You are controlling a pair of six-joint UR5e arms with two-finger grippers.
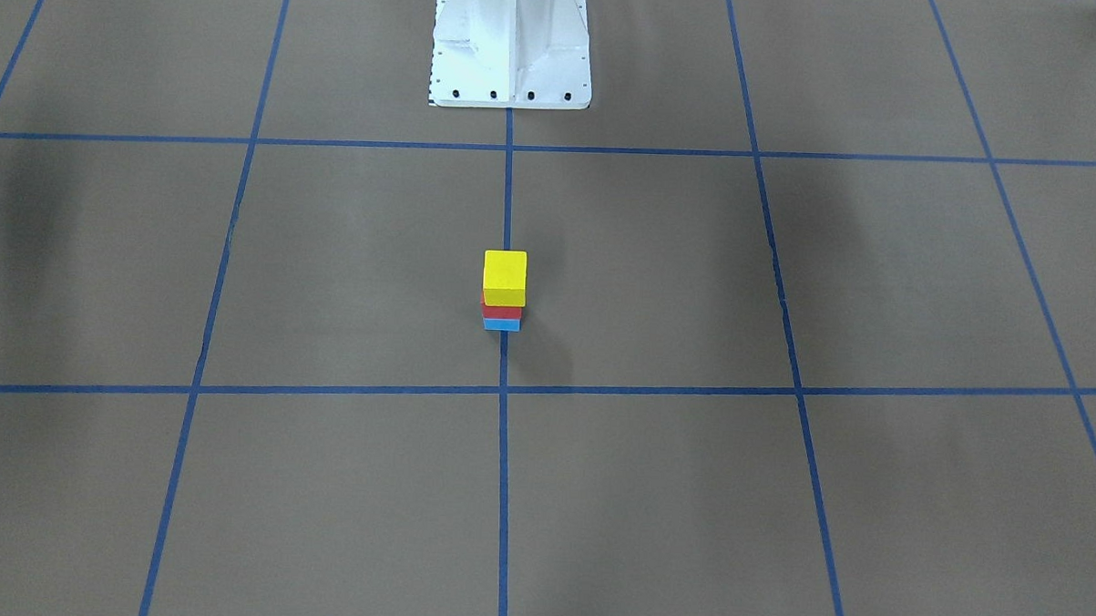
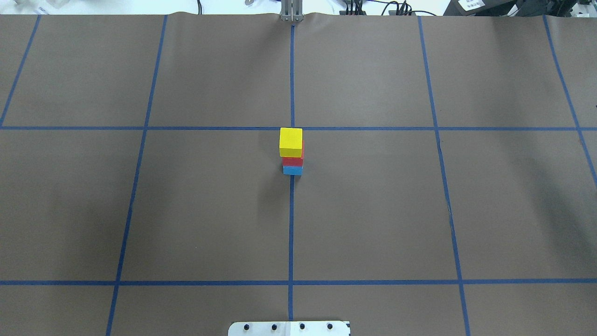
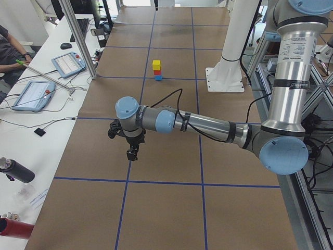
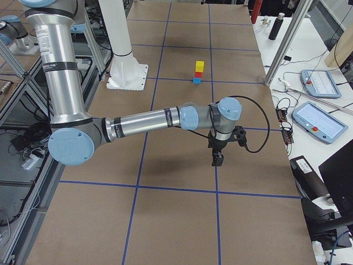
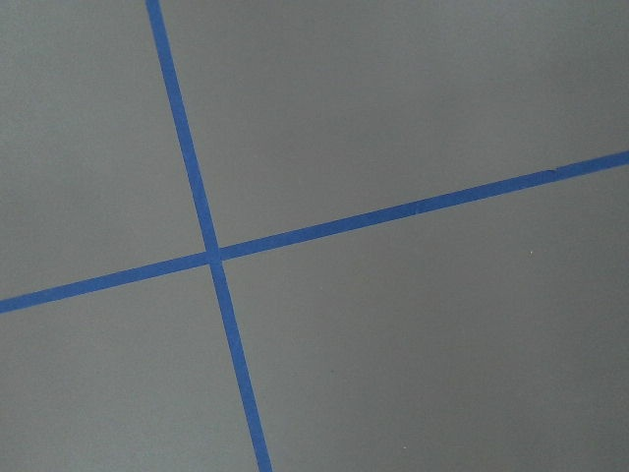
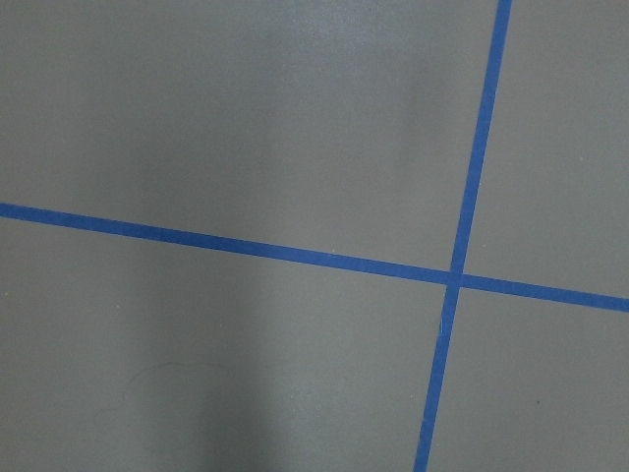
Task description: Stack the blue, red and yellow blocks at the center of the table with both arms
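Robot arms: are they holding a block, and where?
No block is held. The yellow cube tops the red cube and blue cube at centre, far from the left arm's fingers and the right arm's fingers.

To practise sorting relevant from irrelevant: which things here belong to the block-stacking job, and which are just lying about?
Job: yellow block, red block, blue block, left gripper, right gripper.
Lying about: near tablet, black bottle, mouse.
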